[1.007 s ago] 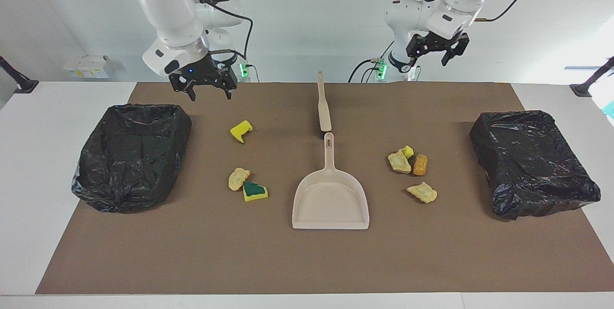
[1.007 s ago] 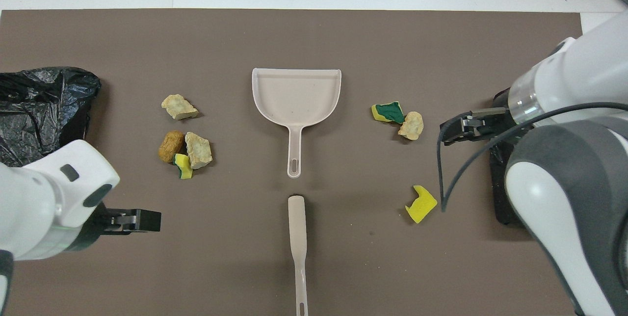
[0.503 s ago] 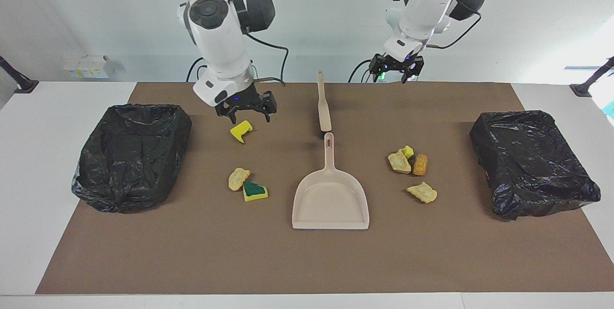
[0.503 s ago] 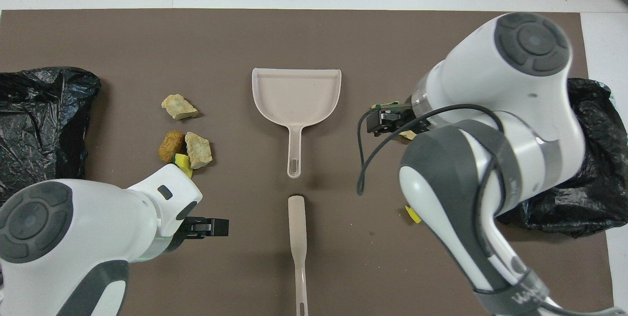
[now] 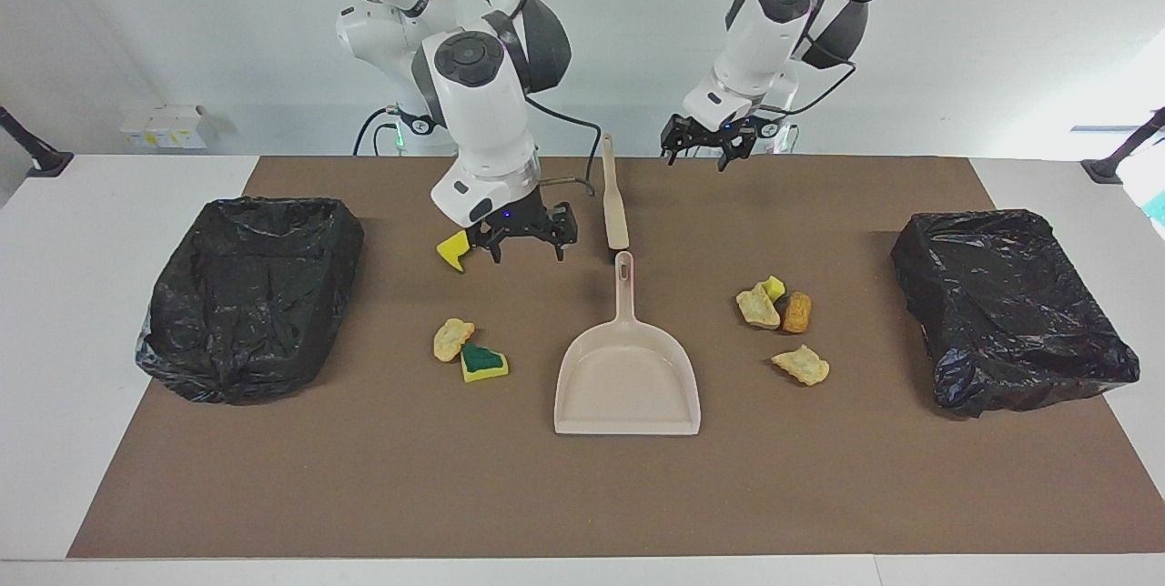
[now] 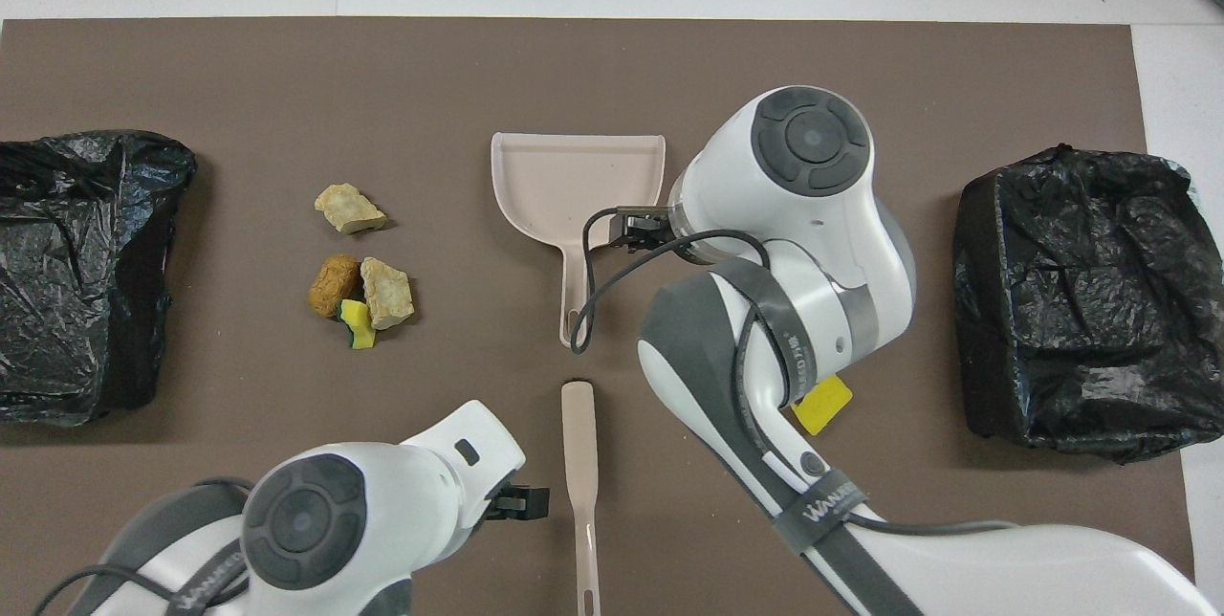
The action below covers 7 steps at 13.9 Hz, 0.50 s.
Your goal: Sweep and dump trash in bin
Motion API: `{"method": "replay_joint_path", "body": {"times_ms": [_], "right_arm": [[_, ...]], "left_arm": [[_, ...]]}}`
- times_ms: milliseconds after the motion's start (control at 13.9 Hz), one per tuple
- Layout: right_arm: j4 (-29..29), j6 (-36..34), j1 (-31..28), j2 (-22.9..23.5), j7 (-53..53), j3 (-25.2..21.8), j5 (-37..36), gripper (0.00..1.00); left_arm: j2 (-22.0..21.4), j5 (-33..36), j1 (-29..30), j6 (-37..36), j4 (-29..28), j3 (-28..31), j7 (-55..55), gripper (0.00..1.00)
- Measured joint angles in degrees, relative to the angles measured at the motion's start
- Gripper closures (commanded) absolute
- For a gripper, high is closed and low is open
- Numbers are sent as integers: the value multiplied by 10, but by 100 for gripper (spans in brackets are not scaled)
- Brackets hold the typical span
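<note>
1. The right gripper [image 5: 526, 243], fingers spread and holding nothing, hangs over the mat between a yellow scrap [image 5: 452, 249] and the brush [image 5: 615, 204].
2. The left gripper [image 5: 708, 147], fingers also spread and empty, hangs beside the brush's handle end.
3. The scraps [image 5: 783, 313] lie on the mat at both sides of the dustpan [image 5: 628, 377].
4. A black-lined bin [image 5: 1010, 304] sits at each end.

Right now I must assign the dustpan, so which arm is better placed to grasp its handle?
Right. The right gripper hangs, jaws open, close beside the handle end of the dustpan. The left gripper hangs beside the thin end of the brush, so it probably suits the brush.
</note>
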Motion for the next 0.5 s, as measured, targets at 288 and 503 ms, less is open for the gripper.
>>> {"method": "replay_joint_path", "body": {"times_ms": [288,503], "right_arm": [[28,9,38,55,64,0,0,0],[41,26,73,84,84,0,0,11]], "left_arm": [[72,0,-81,75,-9,-1,-39,0],[91,0,-100,88,-9,-1,-42,0]]}}
